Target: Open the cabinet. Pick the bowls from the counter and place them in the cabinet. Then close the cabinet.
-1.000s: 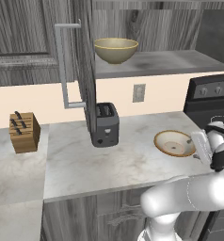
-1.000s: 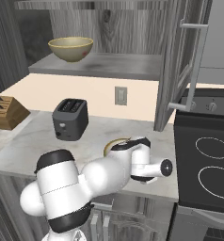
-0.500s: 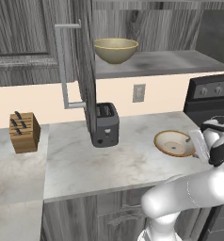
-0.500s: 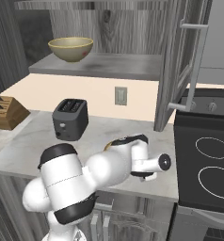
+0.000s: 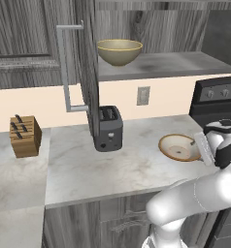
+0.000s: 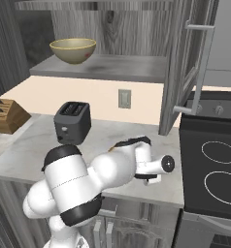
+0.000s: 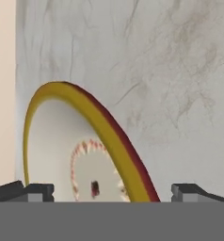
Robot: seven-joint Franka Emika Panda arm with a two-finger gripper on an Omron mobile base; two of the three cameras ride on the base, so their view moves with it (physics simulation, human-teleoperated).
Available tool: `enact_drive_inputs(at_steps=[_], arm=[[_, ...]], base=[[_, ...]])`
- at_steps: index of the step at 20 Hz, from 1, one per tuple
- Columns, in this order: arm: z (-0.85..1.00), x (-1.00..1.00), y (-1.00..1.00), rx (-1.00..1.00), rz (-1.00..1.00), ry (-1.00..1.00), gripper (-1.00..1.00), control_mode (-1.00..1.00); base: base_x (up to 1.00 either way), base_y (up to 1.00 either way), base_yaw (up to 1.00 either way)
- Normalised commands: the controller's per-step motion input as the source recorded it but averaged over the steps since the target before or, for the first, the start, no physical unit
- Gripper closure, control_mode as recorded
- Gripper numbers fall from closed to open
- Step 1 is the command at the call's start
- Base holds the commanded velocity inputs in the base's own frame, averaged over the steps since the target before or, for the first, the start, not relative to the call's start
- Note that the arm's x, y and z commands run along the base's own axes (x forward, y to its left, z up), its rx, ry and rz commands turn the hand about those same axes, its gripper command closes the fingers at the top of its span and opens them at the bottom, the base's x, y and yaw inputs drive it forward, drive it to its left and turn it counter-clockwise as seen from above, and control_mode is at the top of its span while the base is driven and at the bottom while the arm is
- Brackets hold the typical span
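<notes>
The cabinet (image 5: pixel 90 72) stands open, and a deep olive-yellow bowl (image 5: pixel 120 51) rests on its grey shelf (image 5: pixel 185 63). A shallow tan-rimmed bowl (image 5: pixel 178 147) with a pale speckled inside lies on the marble counter (image 5: pixel 112 169) near the stove. My gripper (image 5: pixel 203 147) hangs at this bowl's right edge. In the hand view the bowl (image 7: pixel 85 155) fills the lower left. Its yellow and red rim runs down between my open gripper (image 7: pixel 109 192) and its two fingertips (image 7: pixel 27 190). From the right base view my arm hides most of the bowl on the counter; the olive bowl (image 6: pixel 73 50) sits on the shelf.
A black toaster (image 5: pixel 109 128) stands under the open left door, whose bar handle (image 5: pixel 64 63) juts toward me. A knife block (image 5: pixel 24 135) sits at the far left. The black stovetop (image 6: pixel 214 169) borders the counter on the right, below the open right door (image 6: pixel 185 63).
My hand has shifted only slightly at the tan-rimmed bowl's edge. The jaws have stayed open and the bowls have not moved.
</notes>
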Motion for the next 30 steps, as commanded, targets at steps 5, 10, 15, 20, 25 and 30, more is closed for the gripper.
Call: enact_drive_inputs(at_steps=[5, 10, 15, 20, 25, 30], arm=[[-0.25, 0.14, 0.12, 0.00, 0.00, 0.00, -1.00, -1.00], [-0.23, 0.11, 0.14, 0.00, 0.01, 0.00, -1.00, -1.00], [-0.47, 0.17, 0.42, 0.00, 0.00, 0.00, 1.00, -1.00], [-0.48, 0.09, 0.21, 0.04, 0.00, 0.00, 1.00, -1.00], [-0.36, 0.00, 0.01, 0.01, 0.02, 0.00, 1.00, -1.00], [-0.17, -0.04, 0.00, 0.00, 0.01, -0.06, 1.00, -1.00]], base=[[0.00, 0.00, 0.00], [0.00, 0.00, 0.00], [0.00, 0.00, 0.00], [0.00, 0.00, 0.00], [0.00, 0.00, 0.00], [0.00, 0.00, 0.00]])
